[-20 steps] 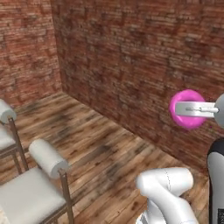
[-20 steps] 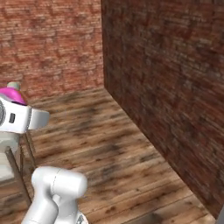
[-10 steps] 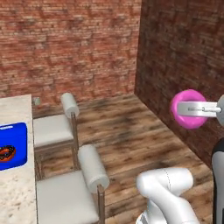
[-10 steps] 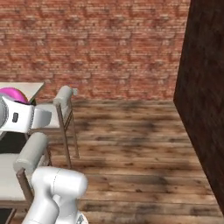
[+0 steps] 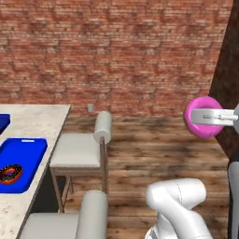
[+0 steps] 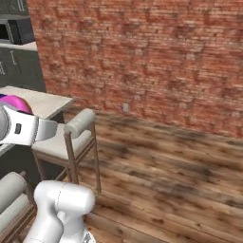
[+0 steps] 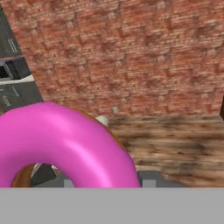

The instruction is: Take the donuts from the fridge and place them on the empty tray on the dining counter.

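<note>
The gripper is held high above the wooden floor, well to the right of the dining counter, with its jaws clamped on the pink donut, which is carried upright on edge. Two donuts are counted: the pink one in the grasp and the chocolate donut lying in the bright blue tray on the dining counter. Two white-cushioned stools are seen beside the counter, and a brick wall stands behind it.
</note>
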You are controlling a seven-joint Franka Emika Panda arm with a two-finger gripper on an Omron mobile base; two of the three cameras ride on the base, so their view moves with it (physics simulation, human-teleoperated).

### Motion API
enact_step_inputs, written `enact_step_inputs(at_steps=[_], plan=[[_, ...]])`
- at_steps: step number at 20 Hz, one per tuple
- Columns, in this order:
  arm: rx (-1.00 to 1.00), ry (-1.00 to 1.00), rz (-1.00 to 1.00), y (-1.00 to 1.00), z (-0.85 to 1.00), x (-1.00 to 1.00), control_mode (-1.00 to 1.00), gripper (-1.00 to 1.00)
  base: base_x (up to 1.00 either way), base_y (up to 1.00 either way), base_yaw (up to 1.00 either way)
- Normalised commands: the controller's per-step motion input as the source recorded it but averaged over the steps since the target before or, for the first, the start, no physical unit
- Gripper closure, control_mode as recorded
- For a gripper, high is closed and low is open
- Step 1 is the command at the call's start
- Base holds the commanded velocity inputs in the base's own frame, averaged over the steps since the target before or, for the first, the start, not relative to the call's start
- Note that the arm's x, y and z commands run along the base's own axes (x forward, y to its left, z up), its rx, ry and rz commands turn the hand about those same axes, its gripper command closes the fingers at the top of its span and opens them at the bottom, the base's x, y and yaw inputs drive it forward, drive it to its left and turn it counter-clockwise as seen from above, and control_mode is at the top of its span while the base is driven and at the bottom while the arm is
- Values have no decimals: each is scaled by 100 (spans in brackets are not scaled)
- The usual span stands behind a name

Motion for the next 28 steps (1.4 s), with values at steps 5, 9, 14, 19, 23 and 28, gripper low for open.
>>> enact_step_inputs(at_steps=[5, 9, 14, 19, 23, 28], plan=[[0, 0, 0, 0, 0, 0, 100, 100, 43, -1, 97], [0, 0, 0, 0, 0, 0, 100, 100, 8, 0, 100], [0, 0, 0, 0, 0, 0, 100, 100, 0, 0, 100], [0, 0, 0, 0, 0, 0, 100, 100, 19, 0, 97], [0, 0, 0, 0, 0, 0, 100, 100, 41, 15, 85], [0, 0, 0, 0, 0, 0, 100, 100, 29, 9, 71]])
